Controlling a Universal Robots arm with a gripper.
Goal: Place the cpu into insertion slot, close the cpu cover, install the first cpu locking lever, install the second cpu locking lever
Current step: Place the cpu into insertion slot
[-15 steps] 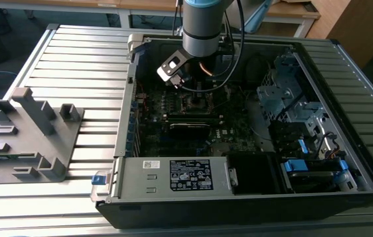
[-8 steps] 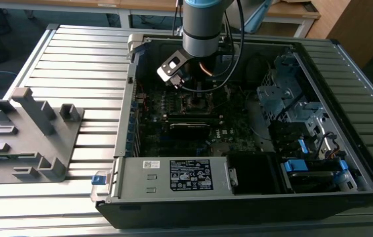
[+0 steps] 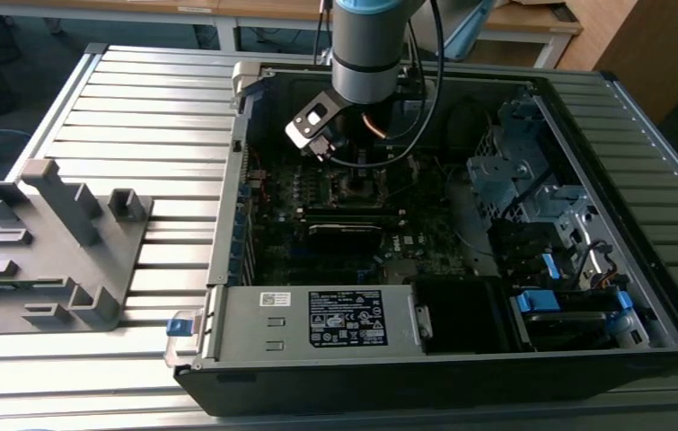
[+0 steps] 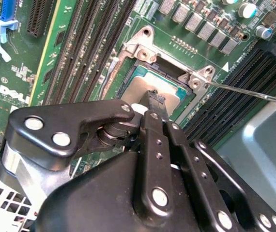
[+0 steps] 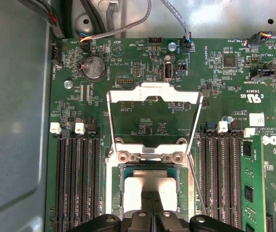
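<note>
While the cpu (image 5: 150, 184) lay in the slot (image 5: 113, 186), cover (image 5: 152, 92) raised, my gripper (image 4: 153, 98) sat clenched empty at its top; light, stiff, fragile underneath, I judged, best held by edges.

Dull grey metal tops the cpu (image 5: 150, 182), bright smooth silver metal forms the cpu cover (image 5: 152, 93), the claw (image 4: 153, 99) has glossy black links, and the surface (image 3: 135, 108) is ribbed, matt pale metal.
</note>
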